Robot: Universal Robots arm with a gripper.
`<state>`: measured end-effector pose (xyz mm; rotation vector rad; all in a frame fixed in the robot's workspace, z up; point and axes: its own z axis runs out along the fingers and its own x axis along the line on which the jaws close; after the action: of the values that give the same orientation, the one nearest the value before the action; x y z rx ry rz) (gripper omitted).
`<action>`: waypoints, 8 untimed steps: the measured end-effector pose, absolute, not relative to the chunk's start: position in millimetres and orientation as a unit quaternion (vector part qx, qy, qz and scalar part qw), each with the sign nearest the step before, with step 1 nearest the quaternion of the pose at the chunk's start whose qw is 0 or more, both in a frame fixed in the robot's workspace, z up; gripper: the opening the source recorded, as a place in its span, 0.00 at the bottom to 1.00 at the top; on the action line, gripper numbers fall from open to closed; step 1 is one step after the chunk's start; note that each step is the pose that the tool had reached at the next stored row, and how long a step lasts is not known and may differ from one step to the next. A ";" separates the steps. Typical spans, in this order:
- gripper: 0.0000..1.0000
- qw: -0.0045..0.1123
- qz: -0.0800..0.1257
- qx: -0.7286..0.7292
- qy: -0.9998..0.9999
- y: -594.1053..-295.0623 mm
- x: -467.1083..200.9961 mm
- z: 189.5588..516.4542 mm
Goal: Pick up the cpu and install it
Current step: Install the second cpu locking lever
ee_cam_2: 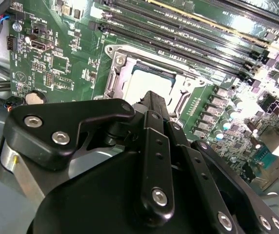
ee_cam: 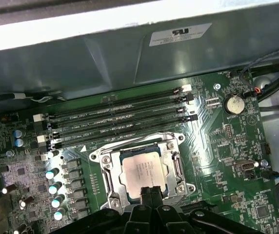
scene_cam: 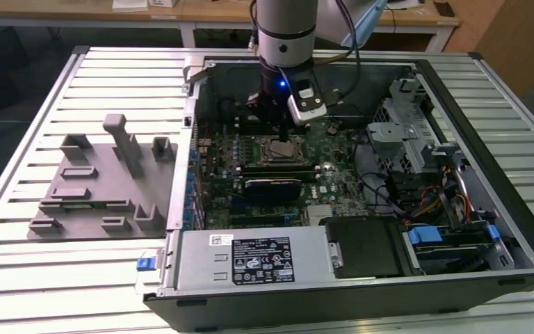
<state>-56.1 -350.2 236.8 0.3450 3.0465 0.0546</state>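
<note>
Over the open black computer case [scene_cam: 360, 292] on the slatted metal table [scene_cam: 26, 243], as seen in the exterior view, the silver-and-black robot arm [scene_cam: 286, 35] is held upright, with its black gripper [scene_cam: 269, 120] lowered above the green motherboard [scene_cam: 341, 174]. A grey plastic fixture with upright blocks [scene_cam: 100, 181] is seen on the table towards the exterior view's left, well apart from the arm.

Second wrist view: the black gripper linkage [ee_cam_2: 154, 165] is recorded in the foreground. Beyond its tip, the small flat square silvery-grey cpu [ee_cam_2: 149, 80] is seen seated inside the metal socket frame [ee_cam_2: 117, 78].

First wrist view: the cpu [ee_cam: 142, 173] is noted lying flat in the socket frame [ee_cam: 103, 170], beside the row of black memory slots [ee_cam: 120, 119]. The gripper's two narrow fingers [ee_cam: 150, 194] are pressed together at the chip's near edge, with nothing held between them. Contact with the cpu cannot be determined.
</note>
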 end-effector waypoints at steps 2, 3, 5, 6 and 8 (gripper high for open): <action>0.11 0.038 0.018 0.112 0.993 -351.3 -56.1 236.8; 0.11 0.038 0.018 0.112 0.993 -351.8 -56.1 236.8; 0.11 0.038 0.018 0.112 0.993 -352.8 -56.1 236.8; 0.11 0.038 0.018 0.112 0.993 -353.3 -56.1 236.8; 0.11 0.038 0.018 0.112 0.993 -354.4 -56.1 236.8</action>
<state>-56.1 -354.4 236.8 0.3450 3.0465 0.0546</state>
